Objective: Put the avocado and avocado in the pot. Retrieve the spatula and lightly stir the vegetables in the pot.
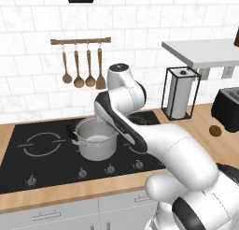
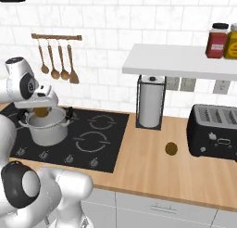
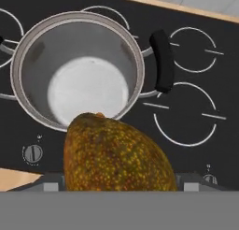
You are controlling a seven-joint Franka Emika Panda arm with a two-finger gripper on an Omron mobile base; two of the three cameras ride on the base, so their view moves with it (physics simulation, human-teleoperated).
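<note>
Avocado (image 3: 114, 154) sits clamped in gripper (image 2: 41, 112), poised just above rim of pot (image 1: 96, 140) on black cooktop (image 1: 42, 159). Pot interior looks bare, shiny. Second avocado (image 2: 171, 148) lies on wooden counter (image 2: 152, 171) near toaster (image 2: 215, 132), well apart from pot. Wooden spoons (image 1: 83, 65) hang on wall rail.

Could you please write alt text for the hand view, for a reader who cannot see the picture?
A speckled olive-brown avocado, held in the gripper, hangs just above the near rim of an empty steel pot. The pot stands on a black stovetop with white burner rings, one black handle toward the right.
</note>
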